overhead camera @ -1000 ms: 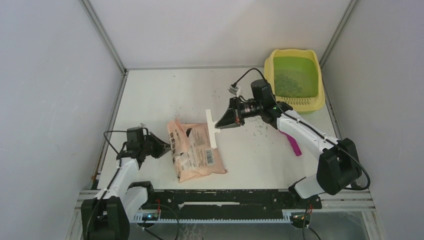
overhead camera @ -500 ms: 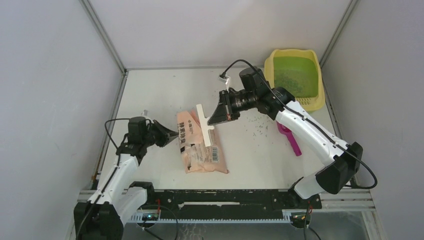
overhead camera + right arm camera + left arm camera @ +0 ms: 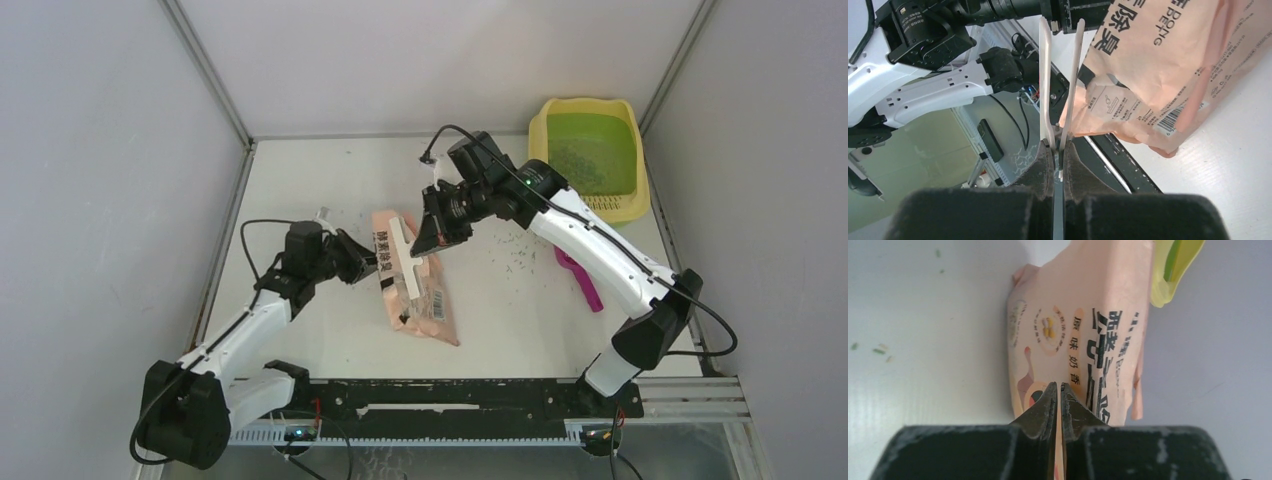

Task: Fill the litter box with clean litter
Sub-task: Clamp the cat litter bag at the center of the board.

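L hand point(image 3: 1058, 390), pinched shut on peach bag point(image 3: 1083, 325) edge, has tipped it upright & R hand point(image 3: 1058, 155), clamped on white clip point(image 3: 1045, 75), swung in to it, so prob resealing, since litter point(image 3: 575, 160) already lies in litter box point(image 3: 600, 207), far-right counter point(image 3: 300, 180) corner.

I see bright, even, diffuse light from above; shadows on the white surface point(image 3: 300, 180) are faint and soft. The bag point(image 3: 1168, 75) print reads sharp, but the near body of my right claw point(image 3: 1058, 150) is out of focus.
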{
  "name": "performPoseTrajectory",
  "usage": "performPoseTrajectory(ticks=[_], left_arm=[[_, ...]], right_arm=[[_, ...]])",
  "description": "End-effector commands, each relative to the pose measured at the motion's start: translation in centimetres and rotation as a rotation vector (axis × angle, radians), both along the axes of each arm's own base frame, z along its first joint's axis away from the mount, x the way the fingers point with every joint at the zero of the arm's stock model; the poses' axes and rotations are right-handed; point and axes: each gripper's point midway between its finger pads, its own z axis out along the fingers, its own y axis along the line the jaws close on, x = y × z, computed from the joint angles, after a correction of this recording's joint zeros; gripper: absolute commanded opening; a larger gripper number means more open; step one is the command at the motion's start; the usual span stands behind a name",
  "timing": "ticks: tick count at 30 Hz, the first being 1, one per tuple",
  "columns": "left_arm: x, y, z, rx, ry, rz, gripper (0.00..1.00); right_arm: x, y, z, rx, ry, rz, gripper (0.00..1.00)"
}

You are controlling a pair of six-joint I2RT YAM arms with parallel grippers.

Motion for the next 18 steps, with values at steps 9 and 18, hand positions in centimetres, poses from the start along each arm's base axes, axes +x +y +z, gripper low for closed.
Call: performPoseTrajectory(ticks=[9, 18], left_arm=[[2.9, -4.3, 6.3, -0.099, -0.179, -0.069, 0.09], [3.1, -6.3, 6.4, -0.133, -0.187, -0.112, 0.09]], right_arm=[[-0.6, -0.2, 1.5, -0.232, -0.107, -0.042, 0.0], [-0.8, -1.9, 0.0, -0.418, -0.149, -0.087, 0.0]])
